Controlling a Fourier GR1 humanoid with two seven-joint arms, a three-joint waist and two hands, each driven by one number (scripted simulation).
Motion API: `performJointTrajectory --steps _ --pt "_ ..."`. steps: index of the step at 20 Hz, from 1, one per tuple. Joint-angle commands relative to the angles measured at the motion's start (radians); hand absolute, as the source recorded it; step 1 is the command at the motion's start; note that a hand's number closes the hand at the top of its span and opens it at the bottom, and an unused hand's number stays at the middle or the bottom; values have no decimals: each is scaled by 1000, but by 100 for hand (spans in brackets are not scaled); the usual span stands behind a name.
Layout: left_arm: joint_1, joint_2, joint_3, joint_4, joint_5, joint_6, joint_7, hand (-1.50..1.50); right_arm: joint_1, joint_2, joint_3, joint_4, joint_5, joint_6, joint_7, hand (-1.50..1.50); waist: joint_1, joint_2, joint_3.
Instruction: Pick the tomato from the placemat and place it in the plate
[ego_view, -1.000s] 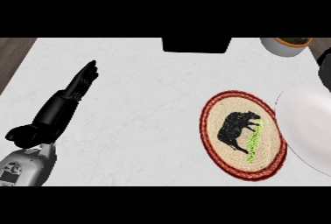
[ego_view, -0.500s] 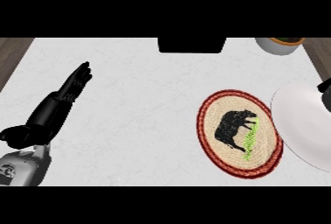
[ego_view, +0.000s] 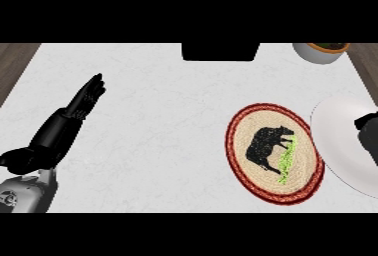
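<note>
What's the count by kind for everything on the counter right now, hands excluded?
Placemat: 1
Plate: 1
Bowl-like container at the far right corner: 1
Black box-like object at the far edge: 1
Tomato: 0 visible
Total: 4

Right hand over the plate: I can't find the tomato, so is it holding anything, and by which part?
Cannot be told. Only a black edge of the right hand shows, over the plate. No tomato is visible on the placemat. The left hand holds nothing.
</note>
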Motion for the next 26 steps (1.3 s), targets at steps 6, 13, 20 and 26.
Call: performJointTrajectory --steps 6,13,20,26 --pt "-27 -26 -5 11 -8 6 21 0 -44 24 46 0 68 -367 174 -150 0 -3 -1" --pt "15 -2 15 7 -6 -3 12 0 -129 62 -32 0 -5 -681 48 -150 -19 -23 -1" --pt "19 -17 21 16 -14 18 27 0 -238 96 -30 0 7 -689 29 -150 -80 -47 -2" --pt "81 7 49 -3 -3 11 19 0 -257 165 -25 0 19 -692 26 -150 -103 -64 -3"
